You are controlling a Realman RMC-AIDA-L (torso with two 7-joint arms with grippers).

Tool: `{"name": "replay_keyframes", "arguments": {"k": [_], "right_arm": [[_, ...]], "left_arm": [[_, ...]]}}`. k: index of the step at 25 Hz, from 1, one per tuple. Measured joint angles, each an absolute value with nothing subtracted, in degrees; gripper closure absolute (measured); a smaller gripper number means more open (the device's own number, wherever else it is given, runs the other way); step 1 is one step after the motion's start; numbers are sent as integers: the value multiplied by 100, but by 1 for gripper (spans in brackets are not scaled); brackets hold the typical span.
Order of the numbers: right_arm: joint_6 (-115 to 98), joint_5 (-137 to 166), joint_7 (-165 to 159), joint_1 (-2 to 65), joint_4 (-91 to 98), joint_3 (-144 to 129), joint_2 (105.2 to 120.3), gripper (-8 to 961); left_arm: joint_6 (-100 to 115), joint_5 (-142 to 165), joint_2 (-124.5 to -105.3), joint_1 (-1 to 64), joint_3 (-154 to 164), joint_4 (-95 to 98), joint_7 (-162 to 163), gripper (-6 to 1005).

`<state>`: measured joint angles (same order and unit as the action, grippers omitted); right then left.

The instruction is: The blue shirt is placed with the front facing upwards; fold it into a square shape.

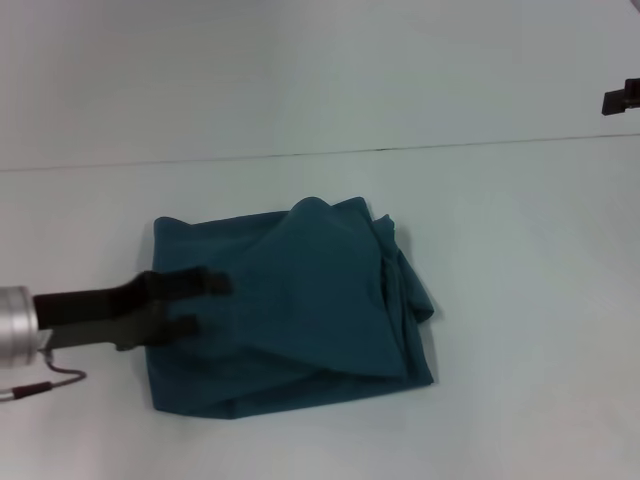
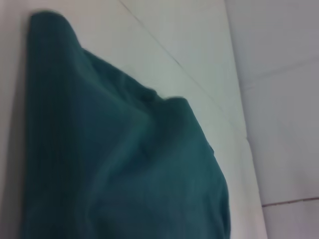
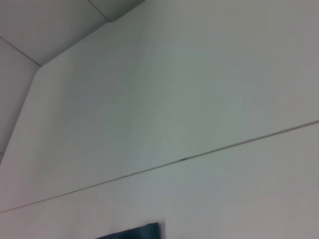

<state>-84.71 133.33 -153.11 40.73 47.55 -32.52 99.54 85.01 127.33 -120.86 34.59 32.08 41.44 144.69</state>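
White table (image 1: 500,300), unlettered blue shirt (image 1: 310,300).

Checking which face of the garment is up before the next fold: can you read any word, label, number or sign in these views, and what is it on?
None can be read.
the blue shirt: only plain teal fabric shows in all three views, with no lettering or label in sight.
the left gripper, over the shirt's left side: no marking visible.
the table: bare, with no signs.
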Motion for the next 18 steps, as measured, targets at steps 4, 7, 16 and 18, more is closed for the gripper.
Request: {"name": "replay_keyframes", "arguments": {"k": [4,7,16,18], "right_arm": [[-8473,13333,-15309,4086,4755,-3249,9981,8],[-8478,13332,-15287,4102,4755,-3251,10003,8],[-8485,13341,-15262,4047,4755,-3225,10022,8],[-8498,13340,-15252,4042,4755,-3214,10015,8]], "left_arm": [[8388,12728,-12279,3543,3274,4074,14469,64],[8156,12718,-12379,3585,3344,4020,14454,64],[7917,12727,-12358,3591,3771,3561,14368,64],[8190,12622,-12346,3498,3683,3763,14343,65]]}}
